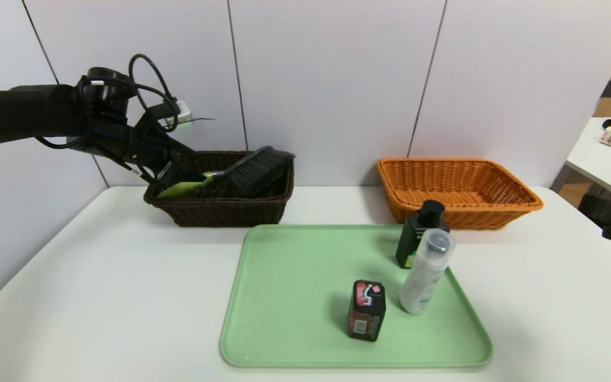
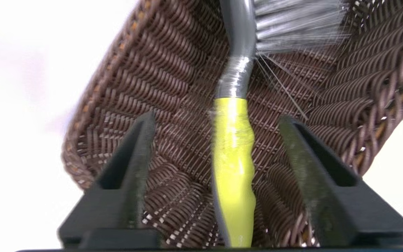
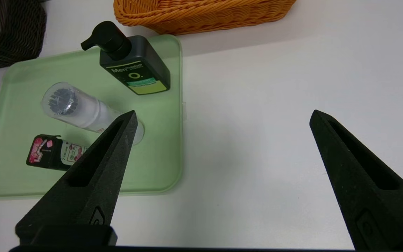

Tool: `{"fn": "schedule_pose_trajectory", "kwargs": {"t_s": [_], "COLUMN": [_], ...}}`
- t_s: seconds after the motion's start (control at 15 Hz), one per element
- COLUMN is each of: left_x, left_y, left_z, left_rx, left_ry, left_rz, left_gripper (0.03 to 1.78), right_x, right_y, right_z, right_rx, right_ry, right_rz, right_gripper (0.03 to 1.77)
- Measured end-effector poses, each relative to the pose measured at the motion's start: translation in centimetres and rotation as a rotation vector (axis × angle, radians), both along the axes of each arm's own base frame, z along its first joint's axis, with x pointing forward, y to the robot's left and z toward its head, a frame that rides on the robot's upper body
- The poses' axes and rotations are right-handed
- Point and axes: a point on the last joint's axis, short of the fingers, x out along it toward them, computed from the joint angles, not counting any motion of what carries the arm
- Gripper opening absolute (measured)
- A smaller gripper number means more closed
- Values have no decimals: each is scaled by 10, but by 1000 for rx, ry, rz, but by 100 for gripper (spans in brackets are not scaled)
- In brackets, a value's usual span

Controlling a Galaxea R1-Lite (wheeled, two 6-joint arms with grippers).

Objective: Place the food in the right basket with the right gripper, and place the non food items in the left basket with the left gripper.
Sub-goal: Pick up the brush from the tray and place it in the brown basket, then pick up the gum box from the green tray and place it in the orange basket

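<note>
The hand brush (image 1: 260, 170) lies in the dark brown left basket (image 1: 220, 209), lime-green handle (image 2: 233, 157) toward my left gripper (image 1: 170, 178). The left gripper (image 2: 216, 117) stands open inside that basket (image 2: 145, 70), a gap on each side of the handle. On the green tray (image 1: 295, 297) are the black food packet (image 1: 366, 310), the white bottle (image 1: 425, 276) and the dark green pump bottle (image 1: 417, 239). The orange right basket (image 1: 459, 185) holds nothing. My right gripper (image 3: 224, 113) hangs open over bare table beside the tray (image 3: 159, 140), out of the head view.
The baskets stand against the back wall, the tray in front of them. The right wrist view shows the packet (image 3: 47, 152), white bottle (image 3: 79, 108), pump bottle (image 3: 135, 63) and orange basket (image 3: 201, 14). A side table (image 1: 602, 164) with a book stands at far right.
</note>
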Motion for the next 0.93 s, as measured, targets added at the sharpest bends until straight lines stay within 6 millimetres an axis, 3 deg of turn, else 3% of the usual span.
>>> {"fn": "schedule_pose_trajectory", "kwargs": {"t_s": [0.27,0.6,0.73,0.93], "left_x": [-22,-83,-111,-153], "left_y": [-10,-56,-78,-107], "left_z": [33,78,85,80], "left_rx": [-92,-334,-386,-399], "left_ry": [-8,136,211,296], "left_rz": [45,126,194,269], "left_gripper": [147,158,161,164], "right_x": [0,2,1,1], "right_y": [0,0,0,0], "right_z": [0,-1,-3,-5], "right_rx": [1,2,3,3], "right_ry": [0,10,14,20], "right_rz": [3,2,3,4], "right_gripper": [170,170,170,170]}}
